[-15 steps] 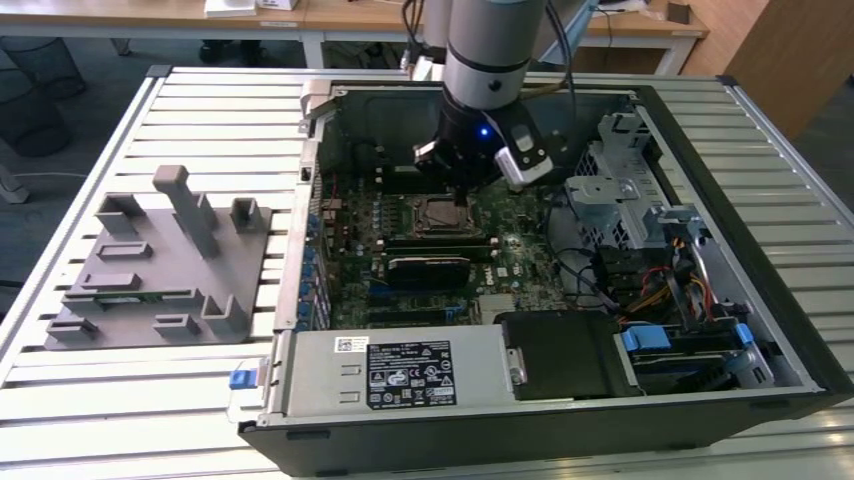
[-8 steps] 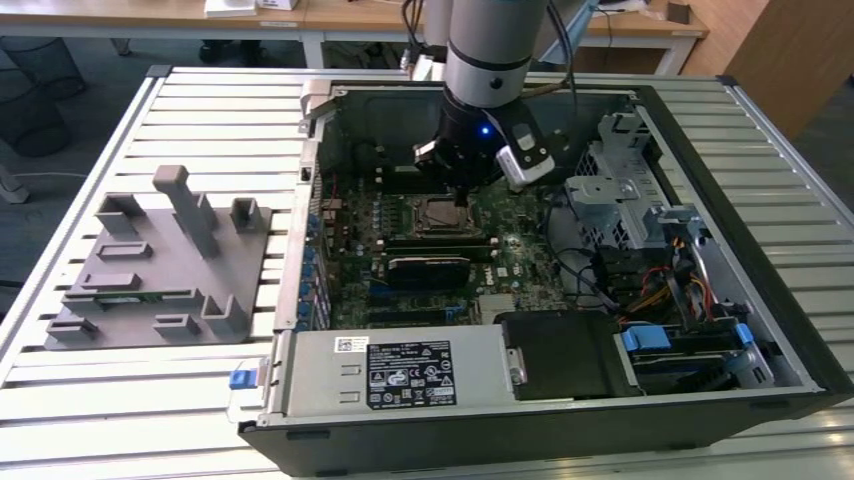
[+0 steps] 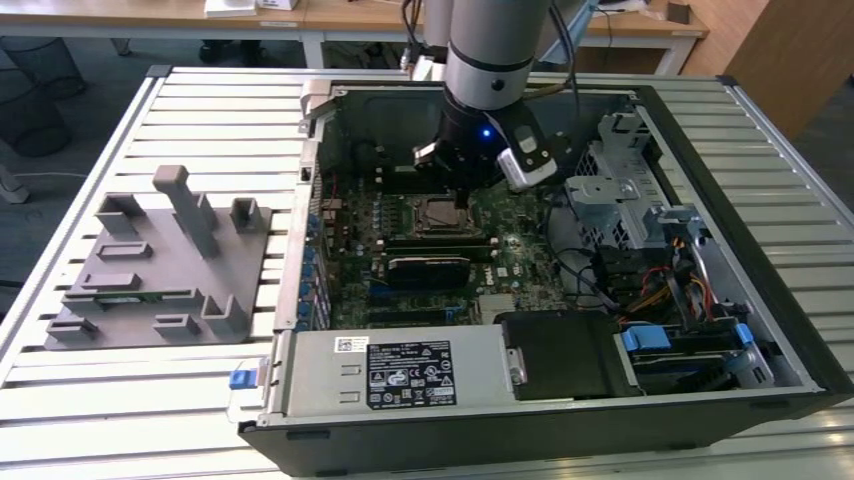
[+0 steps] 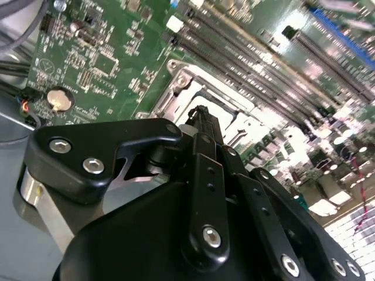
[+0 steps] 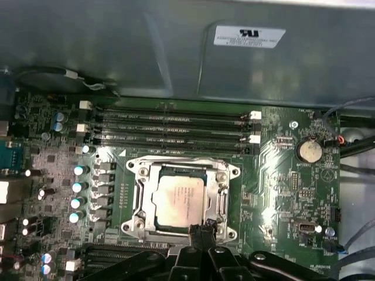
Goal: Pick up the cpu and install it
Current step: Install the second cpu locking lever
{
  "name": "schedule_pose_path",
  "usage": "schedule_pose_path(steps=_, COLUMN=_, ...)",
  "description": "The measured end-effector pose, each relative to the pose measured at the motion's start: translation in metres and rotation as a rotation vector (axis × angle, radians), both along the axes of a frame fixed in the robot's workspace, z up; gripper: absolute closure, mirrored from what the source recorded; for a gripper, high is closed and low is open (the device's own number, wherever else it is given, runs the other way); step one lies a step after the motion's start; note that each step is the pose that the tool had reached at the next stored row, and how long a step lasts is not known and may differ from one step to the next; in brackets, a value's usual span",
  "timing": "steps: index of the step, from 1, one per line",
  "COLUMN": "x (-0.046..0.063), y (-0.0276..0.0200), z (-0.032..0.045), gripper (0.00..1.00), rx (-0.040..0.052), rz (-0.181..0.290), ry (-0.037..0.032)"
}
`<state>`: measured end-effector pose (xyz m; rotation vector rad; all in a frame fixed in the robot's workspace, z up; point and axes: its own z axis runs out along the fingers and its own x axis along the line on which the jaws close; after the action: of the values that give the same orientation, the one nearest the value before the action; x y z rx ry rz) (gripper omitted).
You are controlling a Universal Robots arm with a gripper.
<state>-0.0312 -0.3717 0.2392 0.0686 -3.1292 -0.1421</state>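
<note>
The cpu [image 5: 179,199], a flat silver-beige square, lies inside the metal socket frame [image 5: 225,175] on the green motherboard [image 5: 281,193]. My gripper [image 5: 201,229] hovers just over the socket's edge beside the cpu, its black fingers pressed together with nothing between them. In the second wrist view the gripper [image 4: 202,112] ends over the bright socket frame [image 4: 176,79]. In the exterior view the gripper [image 3: 461,197] reaches down into the open computer case [image 3: 747,300], right above the socket [image 3: 437,213].
Memory slots [image 5: 176,126] run along two opposite sides of the socket, and a coin battery [image 5: 309,150] sits nearby. A grey fixture stand [image 3: 147,270] holding a green memory stick [image 3: 134,295] is on the slatted table at the exterior view's left. A power supply [image 3: 400,370] and drive cage [image 3: 627,200] crowd the case.
</note>
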Motion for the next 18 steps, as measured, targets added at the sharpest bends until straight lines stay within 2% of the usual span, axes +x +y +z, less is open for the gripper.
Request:
schedule_pose_path(steps=3, x=0.0, y=-0.0095, z=-0.0004, gripper=0.89, rx=0.0001, rz=0.0, ry=0.0)
schedule_pose_path(steps=7, x=-0.001, y=-0.0171, z=-0.0008, gripper=0.89, rx=0.0014, rz=0.0, ry=0.001)
schedule_pose_path(steps=8, x=-0.001, y=-0.0178, z=-0.0008, gripper=0.89, rx=0.0014, rz=0.0, ry=0.0054)
schedule_pose_path(steps=10, x=0.0, y=-0.0181, z=-0.0011, gripper=0.89, rx=0.0018, rz=0.0, ry=0.0247)
schedule_pose_path(steps=11, x=-0.001, y=-0.0183, z=-0.0013, gripper=0.89, rx=0.0016, rz=0.0, ry=0.0297)
schedule_pose_path(steps=14, x=-0.001, y=-0.0198, z=-0.0032, gripper=0.89, rx=0.0018, rz=0.0, ry=0.0302)
schedule_pose_path(steps=18, x=-0.008, y=-0.0202, z=-0.0072, gripper=0.89, rx=0.0019, rz=0.0, ry=0.0302)
